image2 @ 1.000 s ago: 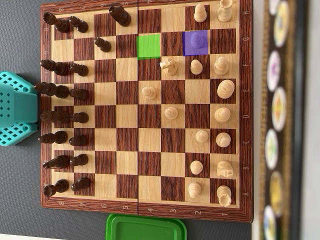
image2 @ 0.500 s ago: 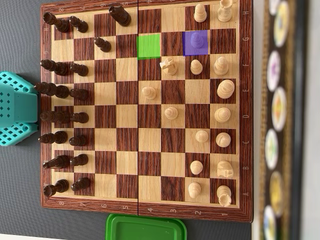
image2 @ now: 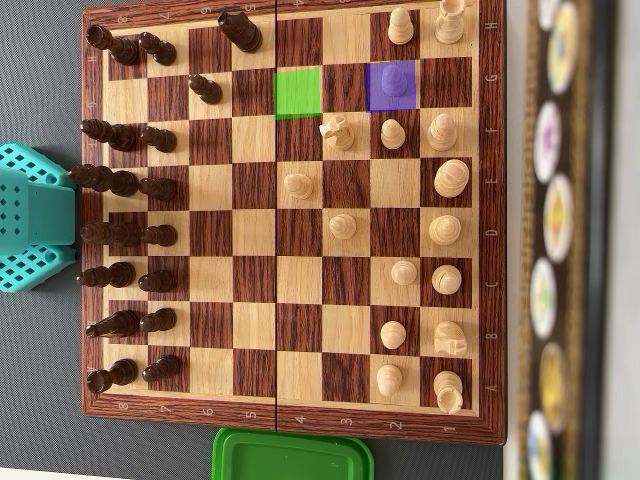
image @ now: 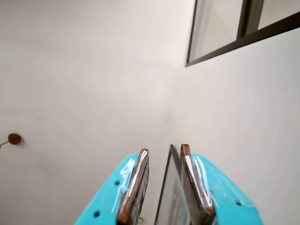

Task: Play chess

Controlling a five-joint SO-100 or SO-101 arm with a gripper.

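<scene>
Chessboard fills the overhead view, files running left to right, dark pieces along the left side, light pieces on the right. Teal arm base sits parked off the board's left edge, at mid height; a green lid or container lies just below the bottom edge. No arm over the board. Wrist view points up at bare wall and a window frame, so the gripper is raised and aimed away from the board; fingers stand apart with a narrow gap, nothing between them. Two squares are tinted near the top: purple with a light pawn standing on it, green empty, two squares to its left in the same row. My read: step is pre-move, nothing started. Next move likely calls for swinging the arm out across the board, coming down over the purple-square pawn clear of the knight and pawn just below it, closing on it, then setting it on green.
</scene>
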